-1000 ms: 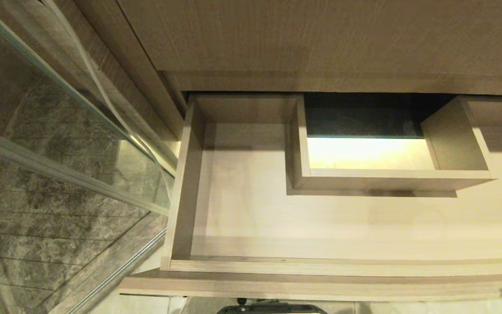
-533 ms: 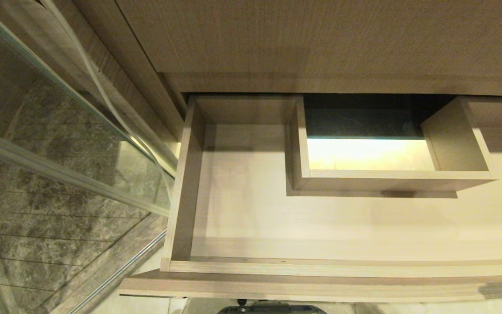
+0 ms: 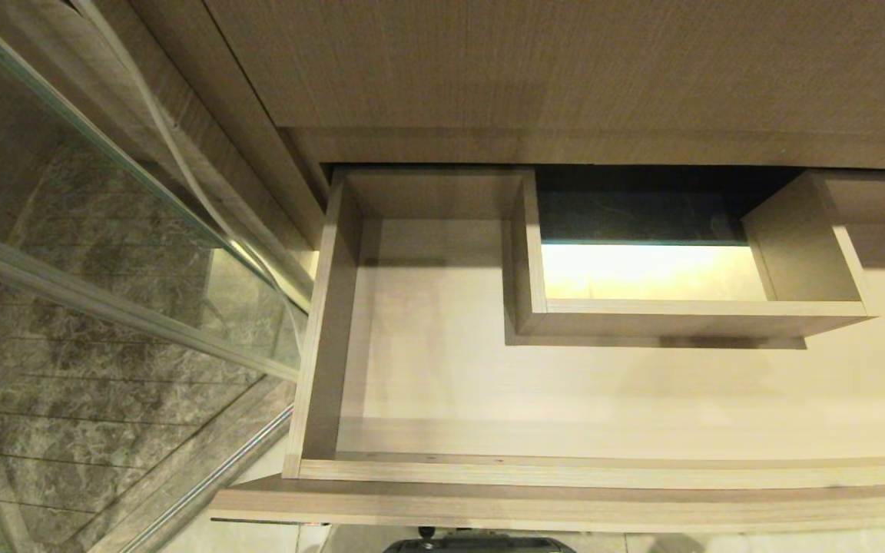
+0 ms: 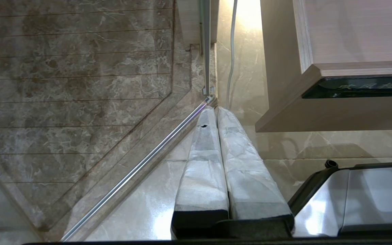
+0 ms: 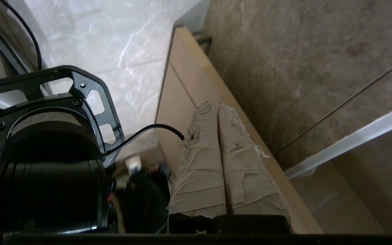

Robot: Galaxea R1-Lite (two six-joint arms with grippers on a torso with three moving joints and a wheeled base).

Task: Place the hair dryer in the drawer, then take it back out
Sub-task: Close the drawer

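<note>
Below the cabinet front, drawer [image 3: 427,361]: pulled out, bare; boxed cutout [image 3: 650,307] at rear edge. Hair dryer: in no view, whereabouts unknown. Left pincer [image 4: 216,110]: clenched, empty, over floor beside glass partition [image 3: 104,253]. Right pincer [image 5: 216,105]: clenched, empty, apparently outside the drawer's far corner. Risk: reaching blind, striking drawer front.

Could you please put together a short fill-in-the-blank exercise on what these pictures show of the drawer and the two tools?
1. The drawer stands ____, its wooden bottom bare.
2. The hair dryer is ____ in the part of the drawer that shows.
3. The left tool has its wrapped fingers ____ with nothing between them.
4. The dark label sits on the drawer's ____.

Missing words: open; nowhere; shut; front
</note>
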